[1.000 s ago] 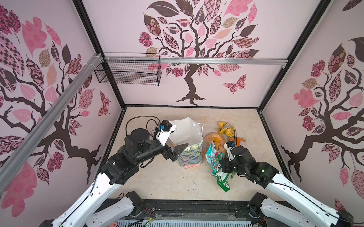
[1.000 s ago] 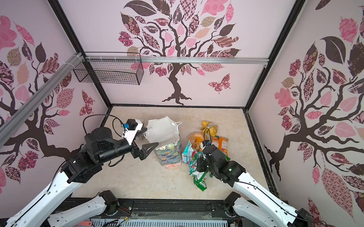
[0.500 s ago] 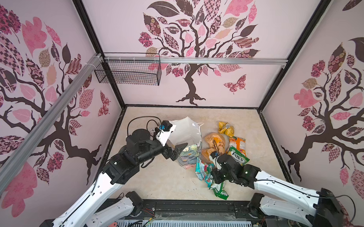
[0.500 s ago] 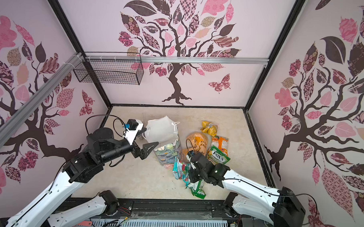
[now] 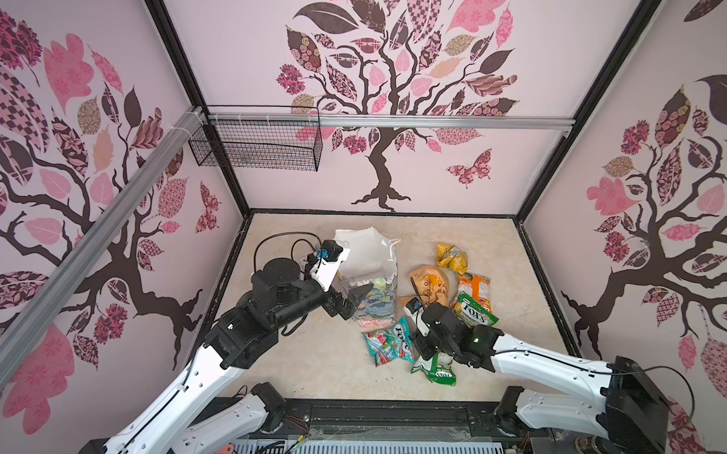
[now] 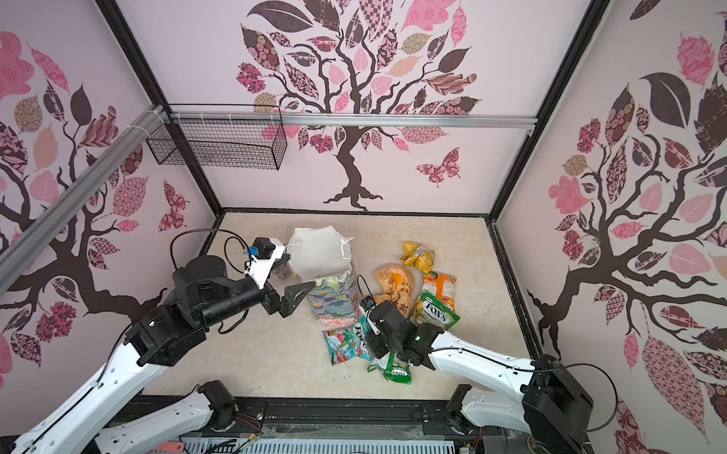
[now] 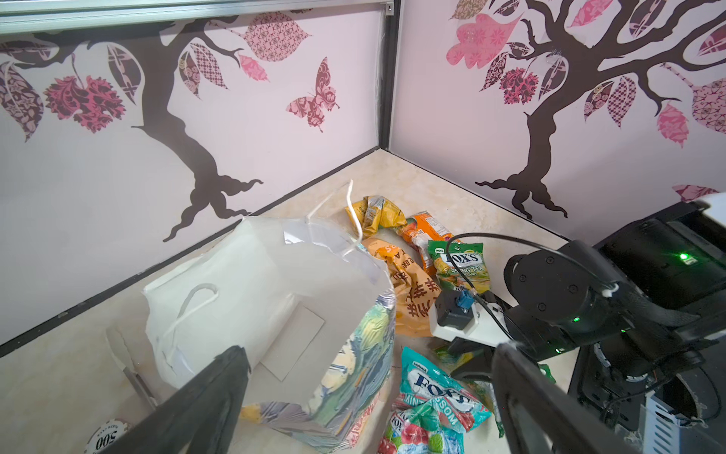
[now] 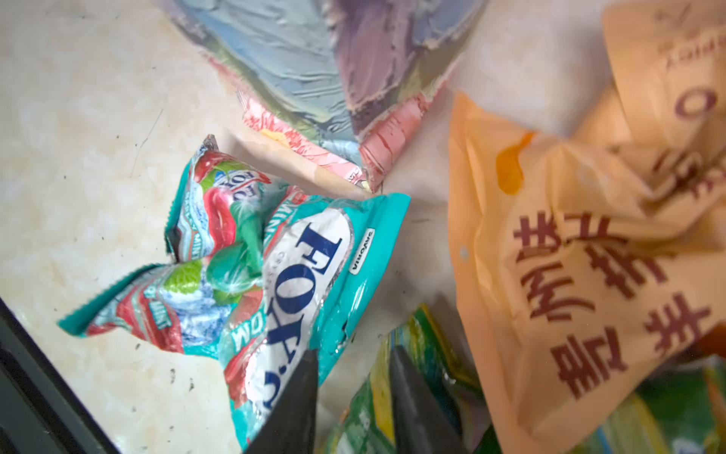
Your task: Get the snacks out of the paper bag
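Just released the teal FOX'S packet onto the table just near-right of the paper bag, right gripper parted above it, left gripper spread wide and empty at the bag's left, bag apparently emptied, task likely finished.

A black wire basket hangs from an aluminium rail that runs across the back wall, seen in both top views. A second rail slants along the left wall. Tree decals with pink and maroon patterned leaves cover all three pale walls, and a butterfly decal sits beside the trunk at the back. The counter is beige and marbled. The left wrist view shows a round white chip marked "500" lying on it.
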`<state>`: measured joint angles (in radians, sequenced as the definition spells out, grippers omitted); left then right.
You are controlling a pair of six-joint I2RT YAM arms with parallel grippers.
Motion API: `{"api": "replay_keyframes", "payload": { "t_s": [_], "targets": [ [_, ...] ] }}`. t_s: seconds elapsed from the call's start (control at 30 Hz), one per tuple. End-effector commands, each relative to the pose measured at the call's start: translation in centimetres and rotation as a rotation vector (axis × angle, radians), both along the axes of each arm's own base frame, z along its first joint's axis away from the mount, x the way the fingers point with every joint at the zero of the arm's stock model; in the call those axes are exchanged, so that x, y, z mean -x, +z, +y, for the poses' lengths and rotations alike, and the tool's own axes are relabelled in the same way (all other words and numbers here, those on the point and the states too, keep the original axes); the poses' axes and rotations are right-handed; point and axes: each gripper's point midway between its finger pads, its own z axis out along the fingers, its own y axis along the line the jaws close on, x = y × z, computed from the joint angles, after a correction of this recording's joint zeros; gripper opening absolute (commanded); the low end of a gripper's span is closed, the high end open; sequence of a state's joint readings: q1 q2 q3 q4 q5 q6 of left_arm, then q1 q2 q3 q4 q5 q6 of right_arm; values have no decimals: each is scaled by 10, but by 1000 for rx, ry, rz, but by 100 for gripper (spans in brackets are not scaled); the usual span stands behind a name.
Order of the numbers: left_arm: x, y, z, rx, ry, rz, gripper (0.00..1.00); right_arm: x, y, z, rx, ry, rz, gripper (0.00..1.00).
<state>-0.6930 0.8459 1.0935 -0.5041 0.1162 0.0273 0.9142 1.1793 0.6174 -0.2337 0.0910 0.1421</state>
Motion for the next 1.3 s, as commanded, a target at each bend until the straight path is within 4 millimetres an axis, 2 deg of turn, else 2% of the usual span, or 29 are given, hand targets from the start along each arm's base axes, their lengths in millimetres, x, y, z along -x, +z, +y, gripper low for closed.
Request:
{"api": "replay_keyframes", "payload": {
  "t_s": [0.0, 0.1, 0.2, 0.37, 0.47, 0.53, 0.6, 0.7, 0.8, 0.97, 1.07, 1.17, 1.27],
  "targets": [
    [0, -7, 2, -20, 7, 2, 99, -6, 6, 7, 1, 8, -21, 40],
    [0, -7, 3, -15, 13, 2, 98, -9, 15, 5, 0, -12, -36, 43],
    [0, -5, 4, -6, 18, 0, 99, -11, 34, 5, -57, -37, -66, 48],
    [-2, 0, 5, 16, 37, -4, 99, -26, 77, -10, -159, -167, -194, 74],
    [-6, 1, 9, 37, 72, -5, 98, -40, 108, -33, -196, -289, -336, 91],
    [-9, 0, 13, 55, 108, -6, 99, -49, 128, -50, -225, -367, -441, 99],
    [-14, 1, 20, 76, 157, -13, 99, -60, 147, -70, -268, -451, -540, 100],
    [-21, -2, 32, 86, 243, -19, 99, -77, 161, -106, -326, -596, -618, 99],
    [-29, -8, 51, 98, 360, -33, 99, -95, 157, -149, -376, -773, -659, 100],
    [-34, -22, 86, 112, 541, -54, 99, -115, 134, -210, -360, -1014, -675, 99],
    [-35, -38, 110, 110, 667, -60, 99, -119, 122, -234, -300, -1095, -706, 100],
    [-31, -56, 131, 121, 768, -57, 99, -119, 113, -250, -234, -1133, -773, 100],
    [-27, -73, 151, 153, 868, -52, 98, -125, 93, -268, -216, -1197, -750, 100]
  ]
}}
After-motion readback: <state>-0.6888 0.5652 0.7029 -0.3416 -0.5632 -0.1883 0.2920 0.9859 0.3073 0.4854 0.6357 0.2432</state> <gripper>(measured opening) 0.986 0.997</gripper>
